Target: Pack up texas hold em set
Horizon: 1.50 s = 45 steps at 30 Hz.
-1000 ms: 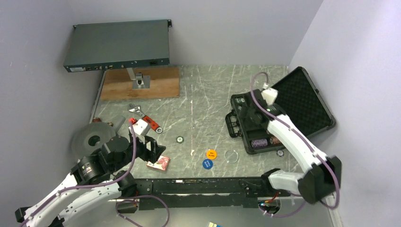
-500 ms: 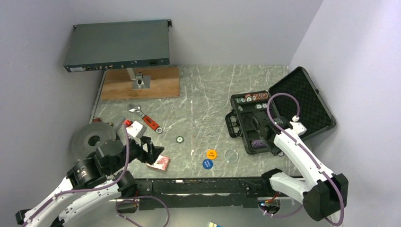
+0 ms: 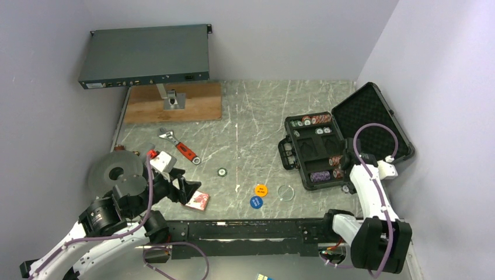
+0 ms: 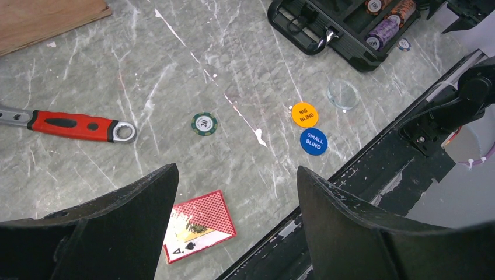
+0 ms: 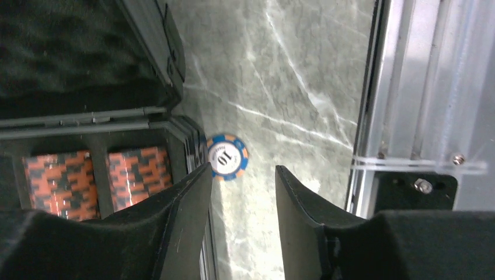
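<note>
The black case lies open at the right, its lid leaning back and rows of chips in its slots. Orange chips fill the slots by the near wall. My right gripper hangs open and empty over the bare table beside the case's corner. A blue-and-orange chip lies just past its left fingertip. My left gripper stands open above the red card deck, apart from it. An orange disc, a blue disc and a green chip lie on the table.
A red-handled wrench lies left of the green chip. A clear round disc sits near the case. A grey rack box and a wooden board stand at the back left, a grey reel at the left edge. The metal rail borders the near edge.
My right arm has drawn back from over the case's middle to its near right corner, and its jaws have narrowed. My left arm has shifted slightly back, still over the deck.
</note>
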Each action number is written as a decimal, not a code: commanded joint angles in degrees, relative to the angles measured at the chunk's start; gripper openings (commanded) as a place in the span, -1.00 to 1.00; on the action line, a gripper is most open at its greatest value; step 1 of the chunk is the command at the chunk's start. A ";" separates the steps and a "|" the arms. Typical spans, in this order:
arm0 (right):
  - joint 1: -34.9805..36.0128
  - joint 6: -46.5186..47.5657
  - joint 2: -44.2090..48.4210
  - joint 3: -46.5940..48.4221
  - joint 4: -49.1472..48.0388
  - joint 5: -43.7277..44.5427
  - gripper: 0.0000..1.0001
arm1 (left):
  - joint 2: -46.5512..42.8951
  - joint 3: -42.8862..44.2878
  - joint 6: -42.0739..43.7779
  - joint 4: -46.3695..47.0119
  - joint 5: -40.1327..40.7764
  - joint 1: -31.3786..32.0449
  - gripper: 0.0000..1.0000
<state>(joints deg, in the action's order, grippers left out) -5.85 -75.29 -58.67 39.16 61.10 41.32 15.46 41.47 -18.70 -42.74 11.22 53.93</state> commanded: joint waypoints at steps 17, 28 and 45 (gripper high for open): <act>-22.26 23.71 -0.68 -14.68 -35.86 -19.43 0.14 | 2.72 -0.01 1.04 1.58 -1.92 1.00 0.58; -25.88 26.20 -2.65 -17.18 -45.46 -29.09 0.80 | 4.67 0.14 0.51 1.18 -0.83 1.09 0.55; -23.81 21.83 -5.79 -19.91 -40.01 -37.45 -0.45 | 0.12 0.18 0.19 0.99 0.25 1.37 0.54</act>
<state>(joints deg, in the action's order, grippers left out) -31.66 -49.60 -61.08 21.78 15.94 12.29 17.28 41.45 -18.31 -42.74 10.44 54.89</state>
